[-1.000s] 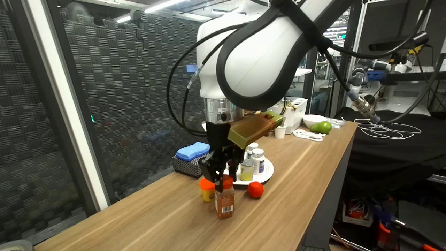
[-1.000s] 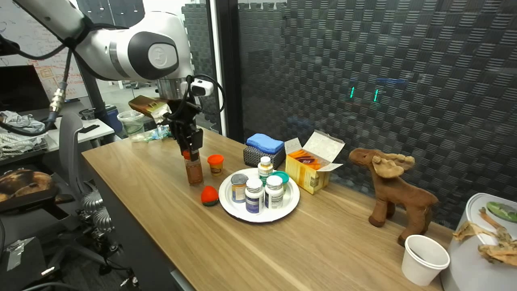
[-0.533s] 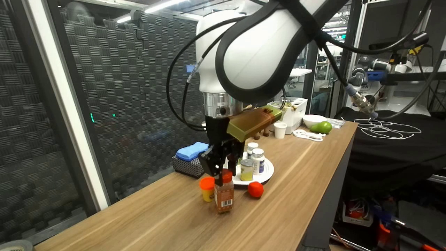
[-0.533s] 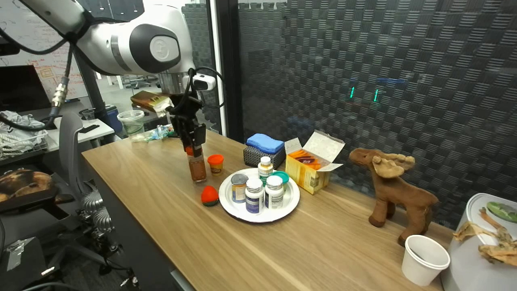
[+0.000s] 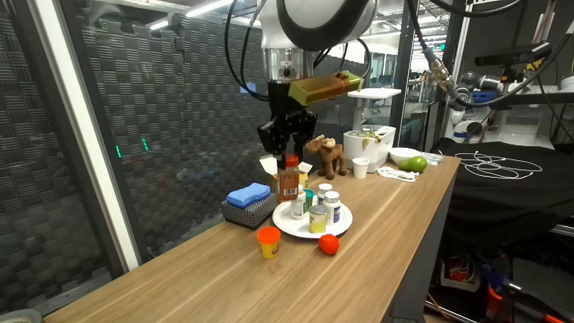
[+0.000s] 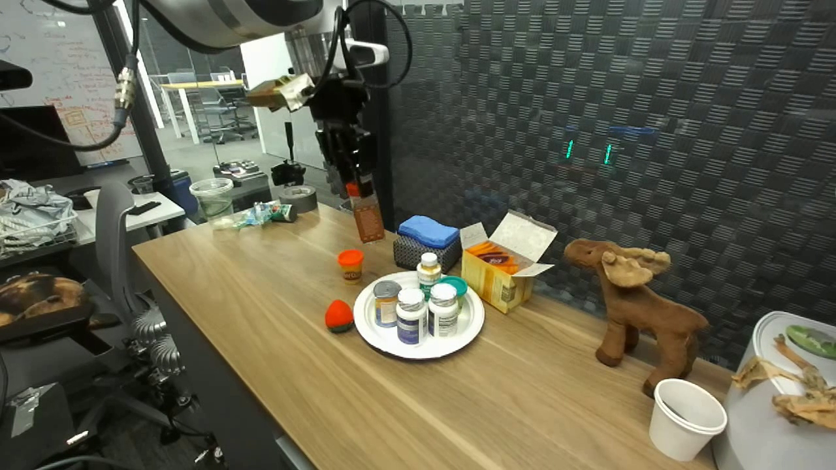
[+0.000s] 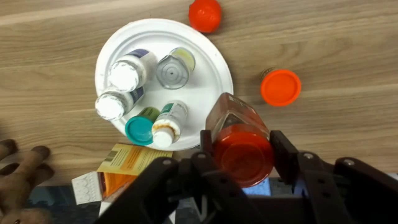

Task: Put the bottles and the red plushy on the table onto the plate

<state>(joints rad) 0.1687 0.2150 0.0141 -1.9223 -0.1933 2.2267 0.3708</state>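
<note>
There's the end effector [image 7: 241, 138], jaws clamped round the cap of the red-capped brown bottle [image 5: 288, 185], and it hangs clear of the tabletop [image 5: 224, 287]! In the wrist view its base overlaps the rim of the white plate [image 7: 207, 70]; whether it is right above, I can't tell.

Five stand on that plate: two stout white bottles [image 6: 411, 323] close together, a grey-lidded jar [image 6: 386, 310], a teal-lidded jar [image 6: 457, 286] and a slimmer bottle [image 6: 428, 277] with a green label. Just beside the plate, down on the tabletop, sits the red plushy [image 6: 339, 314]; near it, upright, the orange-lidded tub [image 6: 351, 267].

Over by the dark wall, a blue pad [image 6: 428, 232] tops a dark box [image 6: 418, 254], beside an open yellow box [image 6: 493, 284]; farther along stands a brown plush moose [image 6: 643, 320].
</note>
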